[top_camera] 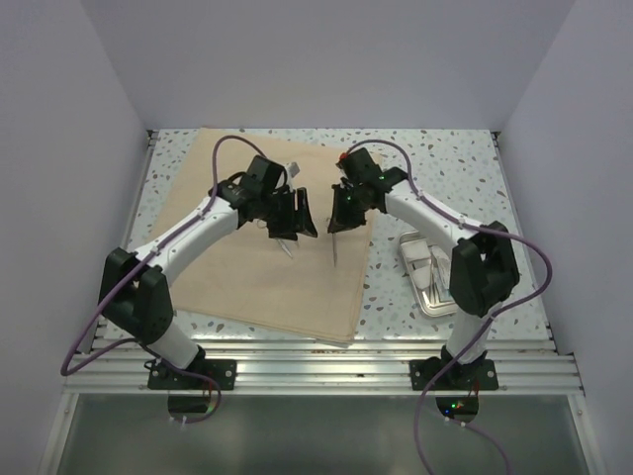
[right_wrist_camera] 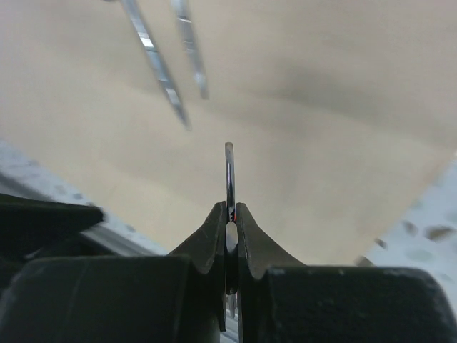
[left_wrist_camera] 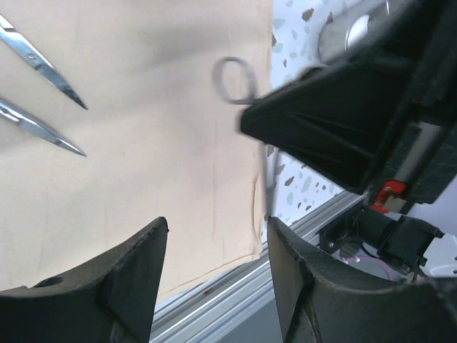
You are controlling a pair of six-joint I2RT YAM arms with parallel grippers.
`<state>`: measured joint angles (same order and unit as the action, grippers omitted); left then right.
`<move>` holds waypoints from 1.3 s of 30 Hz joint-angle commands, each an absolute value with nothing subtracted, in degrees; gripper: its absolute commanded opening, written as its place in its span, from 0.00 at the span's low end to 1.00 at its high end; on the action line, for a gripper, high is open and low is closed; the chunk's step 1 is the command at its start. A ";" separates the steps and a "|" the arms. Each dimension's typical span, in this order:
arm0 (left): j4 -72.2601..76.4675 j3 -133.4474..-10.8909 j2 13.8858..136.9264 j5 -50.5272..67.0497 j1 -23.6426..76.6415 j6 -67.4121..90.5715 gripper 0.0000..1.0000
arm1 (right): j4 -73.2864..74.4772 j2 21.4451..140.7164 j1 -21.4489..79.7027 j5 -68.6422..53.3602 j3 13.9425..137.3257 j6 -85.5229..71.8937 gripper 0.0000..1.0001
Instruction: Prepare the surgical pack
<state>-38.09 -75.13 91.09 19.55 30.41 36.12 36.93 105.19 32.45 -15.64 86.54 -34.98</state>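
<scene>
1. Hanging from the right tool [right_wrist_camera: 228, 207], a ring-handled steel instrument [right_wrist_camera: 229, 164] is pinched flat between the clenched fingers. It points down over the right part of the tan cloth [top_camera: 247, 277].
2. From above, the right tool [top_camera: 341, 206] sits over the cloth's right edge. The thin instrument [top_camera: 336, 247] drops straight from it towards the cloth.
3. The left tool [left_wrist_camera: 218, 229] has its jaws standing apart with nothing between them. It hovers over the middle of the cloth, just beside the right tool.
4. Two separate slim steel instruments show against the cloth. They sit just below the left tool [top_camera: 292, 216] in the overhead view. I cannot tell whether they rest flat on the cloth.
5. The right wrist view shows the same two instruments [right_wrist_camera: 161, 71], blurred, beyond the held instrument and apart from it.
6. The cloth lies spread on the speckled surface [top_camera: 445, 168], with its near-right corner by the front rail.
7. A steel tray [top_camera: 432, 310] stands on the surface to the right of the cloth, well apart from both tools, with instruments in it.
</scene>
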 commanded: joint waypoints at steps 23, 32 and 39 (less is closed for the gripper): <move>-42.44 -79.80 106.87 5.90 20.92 40.78 0.67 | 58.09 103.54 24.17 43.34 73.47 -15.82 0.35; -45.96 -85.69 113.55 -2.80 21.00 46.93 0.56 | 61.17 97.75 24.70 36.22 76.99 -16.44 0.50; -48.42 -90.61 117.94 -5.45 21.44 49.30 0.51 | 59.42 93.17 24.87 30.24 75.33 -16.61 0.51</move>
<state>-45.67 -86.89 116.36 -2.31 21.12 46.83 59.96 96.40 24.45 33.58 74.89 -16.01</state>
